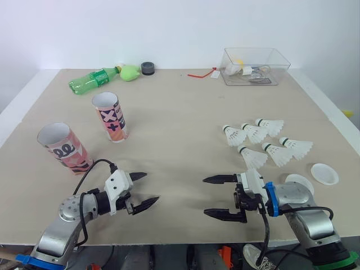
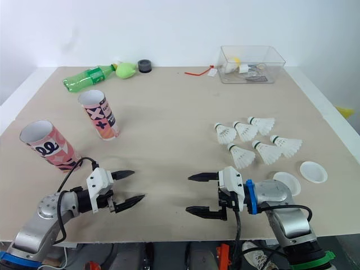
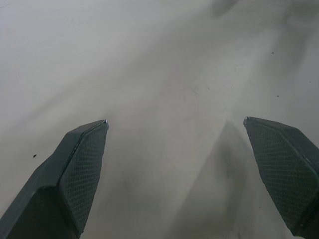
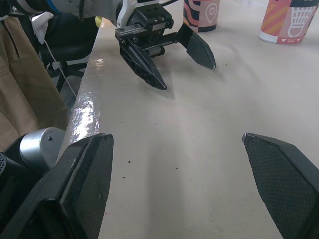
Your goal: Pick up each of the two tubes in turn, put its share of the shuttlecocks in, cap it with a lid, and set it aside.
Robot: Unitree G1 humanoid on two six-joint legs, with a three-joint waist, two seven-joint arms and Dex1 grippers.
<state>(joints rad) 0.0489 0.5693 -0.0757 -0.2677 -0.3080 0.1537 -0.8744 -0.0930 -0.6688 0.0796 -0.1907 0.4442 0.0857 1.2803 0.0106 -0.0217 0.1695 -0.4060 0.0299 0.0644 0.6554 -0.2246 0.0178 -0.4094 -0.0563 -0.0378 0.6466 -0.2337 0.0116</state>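
Two open cardboard tubes stand at the table's left: a white and pink one with X marks, and a pink one nearer to me. Several white shuttlecocks lie in a cluster at the right. One white lid lies beyond my right forearm, and a second lid is partly hidden by it. My left gripper is open and empty near the front edge, right of the pink tube. My right gripper is open and empty, pointing left toward the left gripper.
At the back left lie a green plastic bottle, a green soft object and a black roll. A clear plastic box with small items stands at the back right. The table's front edge runs just beneath both grippers.
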